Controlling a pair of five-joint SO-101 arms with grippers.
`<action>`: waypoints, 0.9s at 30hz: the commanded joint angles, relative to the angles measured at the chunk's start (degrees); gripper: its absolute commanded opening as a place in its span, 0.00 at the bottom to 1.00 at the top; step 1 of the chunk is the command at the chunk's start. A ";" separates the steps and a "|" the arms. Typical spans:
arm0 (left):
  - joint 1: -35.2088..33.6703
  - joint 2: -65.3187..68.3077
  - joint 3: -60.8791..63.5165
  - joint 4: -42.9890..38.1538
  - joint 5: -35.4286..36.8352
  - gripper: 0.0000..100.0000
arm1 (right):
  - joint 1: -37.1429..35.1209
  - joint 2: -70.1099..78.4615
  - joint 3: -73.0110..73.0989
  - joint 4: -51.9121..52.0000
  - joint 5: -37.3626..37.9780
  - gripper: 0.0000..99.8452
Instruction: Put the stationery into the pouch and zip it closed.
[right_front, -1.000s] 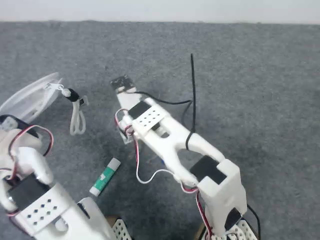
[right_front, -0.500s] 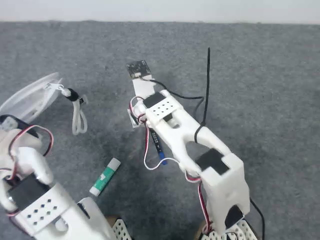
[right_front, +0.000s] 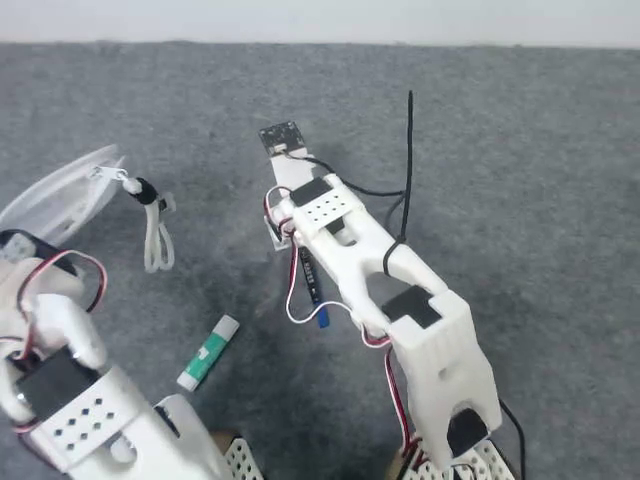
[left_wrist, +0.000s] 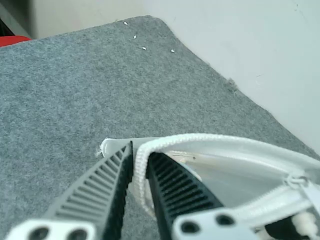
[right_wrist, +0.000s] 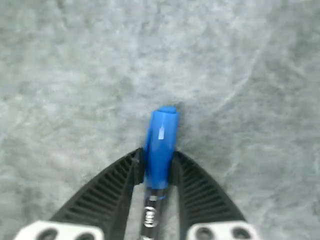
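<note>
Holds pen and pouch, one in each gripper.
Clamps the blue-capped pen (right_wrist: 161, 140) in the right gripper (right_wrist: 157, 159) at mid-table, cap toward the near side. Pinches the clear pouch (left_wrist: 225, 139) by its zipper rim at the far left with the left gripper (left_wrist: 140, 152). Leaves the green glue stick (right_front: 208, 353) lying on the grey mat (right_front: 520, 150), near left.

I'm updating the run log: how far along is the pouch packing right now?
Done: the left gripper is shut on the rim of the pouch, which gapes open. In hand: the right gripper is shut on the blue-capped pen. Left: the pen has to go in, the glue stick lies loose on the table, and the zip is unclosed.
</note>
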 joint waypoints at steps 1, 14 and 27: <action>-0.09 -0.35 -2.86 -2.29 0.88 0.01 | -0.48 1.10 -3.69 2.86 1.05 0.01; 5.45 -0.35 -2.95 -2.20 0.88 0.01 | -0.75 -8.75 -7.21 15.96 0.97 0.01; 18.29 -0.44 -3.74 -2.11 0.62 0.01 | -0.66 -25.89 -7.21 28.18 0.97 0.01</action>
